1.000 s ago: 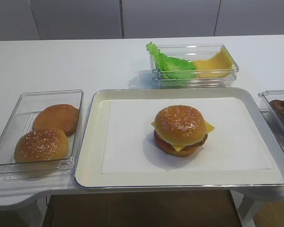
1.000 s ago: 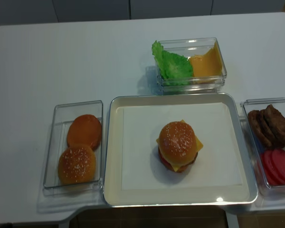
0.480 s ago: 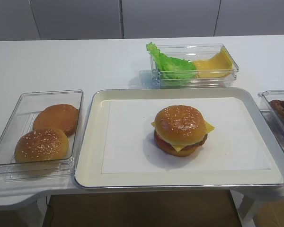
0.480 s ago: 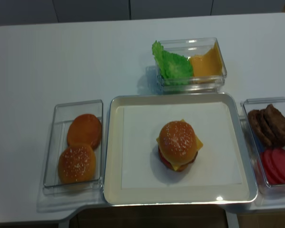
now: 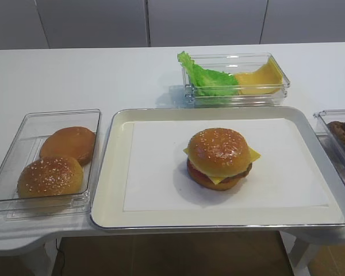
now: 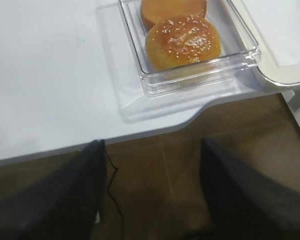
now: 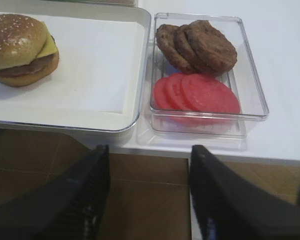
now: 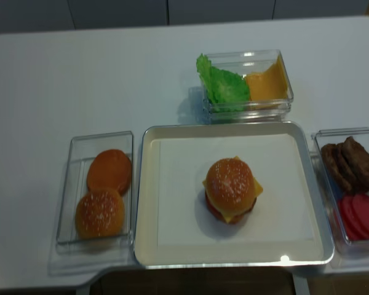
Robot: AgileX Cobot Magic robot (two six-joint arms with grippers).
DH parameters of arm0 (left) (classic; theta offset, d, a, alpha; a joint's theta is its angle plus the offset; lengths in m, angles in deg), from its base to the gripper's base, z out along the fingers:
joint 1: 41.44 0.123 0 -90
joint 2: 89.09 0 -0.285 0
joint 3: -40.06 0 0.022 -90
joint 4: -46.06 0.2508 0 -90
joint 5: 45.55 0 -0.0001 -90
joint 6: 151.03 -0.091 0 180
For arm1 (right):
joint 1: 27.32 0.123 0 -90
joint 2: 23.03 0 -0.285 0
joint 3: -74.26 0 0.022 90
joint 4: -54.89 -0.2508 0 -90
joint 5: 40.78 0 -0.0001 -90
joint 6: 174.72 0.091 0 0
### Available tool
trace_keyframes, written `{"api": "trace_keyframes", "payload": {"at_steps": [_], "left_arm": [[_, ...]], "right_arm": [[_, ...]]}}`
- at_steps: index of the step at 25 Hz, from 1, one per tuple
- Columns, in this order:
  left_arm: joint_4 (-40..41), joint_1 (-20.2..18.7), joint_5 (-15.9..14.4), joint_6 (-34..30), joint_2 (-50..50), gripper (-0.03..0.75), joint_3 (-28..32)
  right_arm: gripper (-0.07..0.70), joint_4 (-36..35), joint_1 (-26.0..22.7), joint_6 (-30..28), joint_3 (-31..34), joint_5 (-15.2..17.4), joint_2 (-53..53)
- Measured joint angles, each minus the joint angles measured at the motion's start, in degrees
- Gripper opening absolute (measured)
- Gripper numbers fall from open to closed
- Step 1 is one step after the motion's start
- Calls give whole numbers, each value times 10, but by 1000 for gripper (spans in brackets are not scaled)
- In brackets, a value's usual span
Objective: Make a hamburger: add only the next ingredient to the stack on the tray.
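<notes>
My left fingers (image 6: 152, 200): spread apart, empty, below the bench's front edge.
My right fingers (image 7: 147, 195): spread apart, empty, off the front edge.
Sesame bun top (image 5: 218, 150): sits on the stack (image 5: 219, 172), mid tray (image 5: 112, 190).
Writing: none readable.
Bench (image 8: 80, 80): plain white; brown floor (image 6: 160, 190) below.

Visible only in the wrist views: two broad, dark, matte fingers (image 7: 65, 200) per gripper, blurred and tapering upward from 6 o'clock. No screws or markings discernible.
</notes>
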Motion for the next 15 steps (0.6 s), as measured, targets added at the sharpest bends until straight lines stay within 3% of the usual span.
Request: {"api": "trace_keyframes", "payload": {"at_steps": [15], "left_arm": [[72,0,13,9,-52,438,9]], "right_arm": [[388,0,0,0,0,0,0]]}}
